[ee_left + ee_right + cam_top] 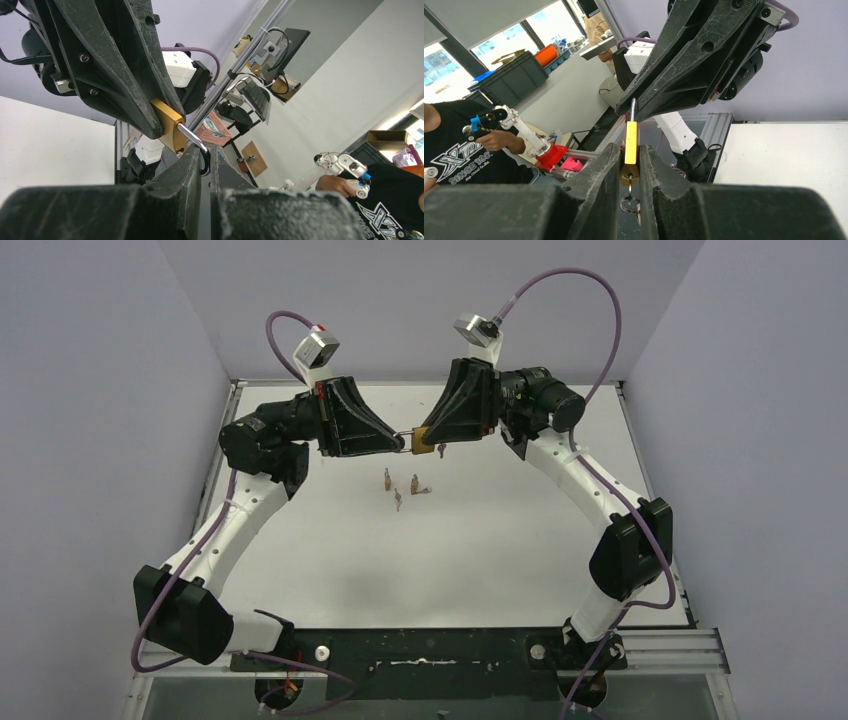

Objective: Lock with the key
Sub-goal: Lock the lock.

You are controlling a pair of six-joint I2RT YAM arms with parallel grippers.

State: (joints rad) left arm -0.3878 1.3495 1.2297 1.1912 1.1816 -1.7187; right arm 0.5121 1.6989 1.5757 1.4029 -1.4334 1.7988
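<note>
— What is hidden or hard to read?
— From above, the padlock (422, 443) is only a brass speck wedged between the two black wrists. In the left wrist view a corner of its body and the silver shackle (192, 138) show, and the rest sits behind the right jaws. The three small pieces (400, 486) lying on the worktop (480, 560) are too tiny to name. A person in a black shirt (454, 150) is cut off by the frame edge.
— And the key?
— A thin stem (629, 187) hangs from the lock's underside with a ring (629, 203) below it. It is the key.
— The jaws?
— The right jaws pinch the padlock's flat sides. The left jaws are pressed together on the bend of the shackle.
— The arms?
— The left arm (235, 510) and right arm (600, 490) arch up from the near edge and bend inward. Their wrists are level and nose to nose, holding the lock in the air above the far half of the worktop.
</note>
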